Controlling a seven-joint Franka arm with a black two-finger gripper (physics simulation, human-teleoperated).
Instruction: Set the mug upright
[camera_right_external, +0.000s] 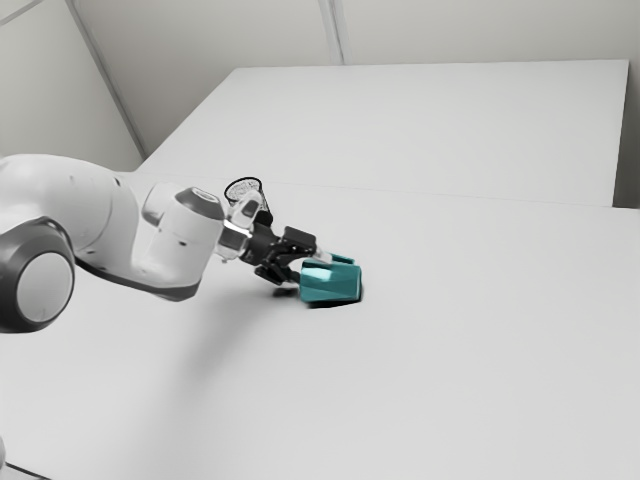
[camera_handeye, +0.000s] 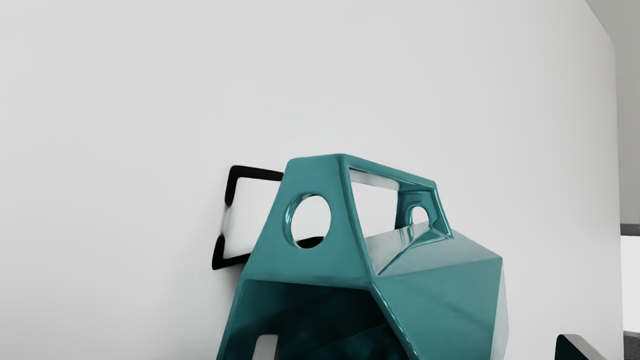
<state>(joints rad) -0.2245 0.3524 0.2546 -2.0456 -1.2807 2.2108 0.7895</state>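
Mug (camera_right_external: 331, 283) down on its side, just below the middle of the exterior view, there on the pale table (camera_right_external: 450, 360)! Not upright, not by a long way. Lying with open mouth (camera_handeye: 320, 315) towards the gripper (camera_right_external: 308, 267), and with handle (camera_handeye: 318, 175) reaching out to one side, towards the upper part of the exterior frame. Over to the arm (camera_right_external: 95, 210) now, coming in from the left of that frame, right up close to the rim.

And the jaws? Apart, well apart, clamped on nothing. In the wrist view, one fingertip (camera_handeye: 266, 347) against the dark of the mouth, the other out beyond the mug's outer wall, with a visible gap on that side. Astride the wall, by the look of it, but no pinch from both sides. Touching on the inner side? Cannot tell from here.

So, how far along? Well placed for a hold, to judge by this, with the main job outstanding: a firm grip on that wall, a turn to bring the mouth skyward, then base flat on the table and a clean release. Wary of that handle during the turn, and of a roll from any nudge! Higher up, left of centre in the exterior view, a dark mesh cup (camera_right_external: 243, 180), behind the arm and well apart from the mug.
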